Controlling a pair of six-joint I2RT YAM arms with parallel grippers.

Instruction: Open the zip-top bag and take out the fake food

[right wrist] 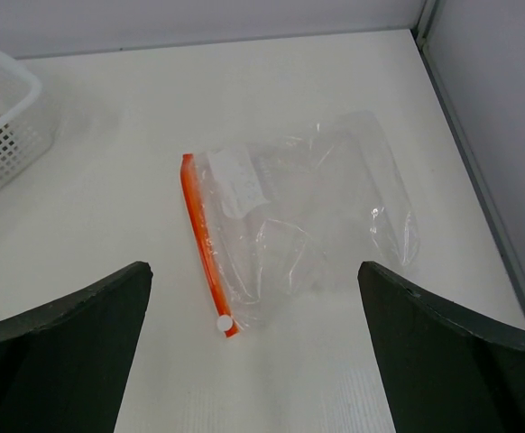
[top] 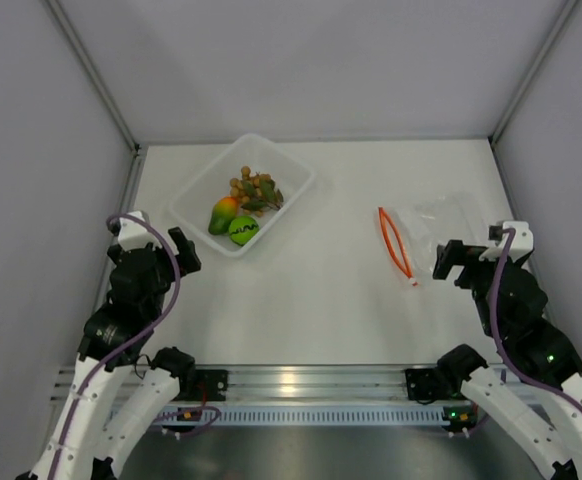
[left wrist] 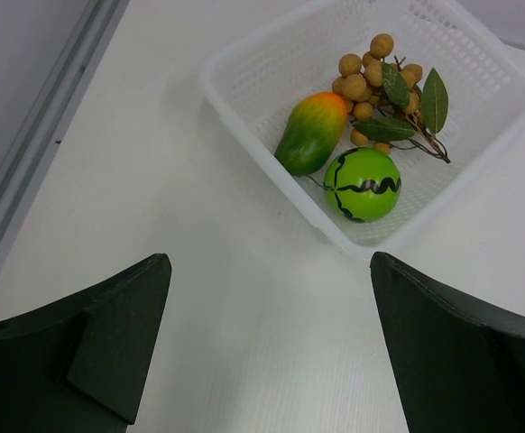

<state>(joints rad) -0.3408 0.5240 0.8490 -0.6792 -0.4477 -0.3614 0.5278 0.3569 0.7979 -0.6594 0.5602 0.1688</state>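
On a white table [top: 321, 300], a small zip-top bag [right wrist: 299, 225] lies flat and crumpled well to the right of a white perforated basket [top: 199, 230], its clear plastic wrinkled and catching the light. A thin red-orange zip strip [right wrist: 204, 244] runs along the bag's edge that faces the basket, with a small white slider [right wrist: 224, 322] at the strip's near end and a pale rectangular patch [right wrist: 240, 185] just behind the strip. Whether the mouth is sealed cannot be made out.

The fake food sits inside the basket, well apart from the bag. A cluster of tan-brown balls with dark green leaves [left wrist: 366, 86] fills the far part of the basket. An orange-and-green mango shape [left wrist: 312, 133] lies beside the cluster, toward the basket's left wall. A round green ball with wavy dark marks [left wrist: 363, 184] rests at the basket's near corner, close against the mango shape's green end.

The left fingers [left wrist: 109, 343] are spread wide above bare table on the near side of the basket, touching nothing. The right fingers [right wrist: 73, 343], far to the basket's right, are likewise spread wide, hanging over the table just short of the bag's near edge with nothing between them.
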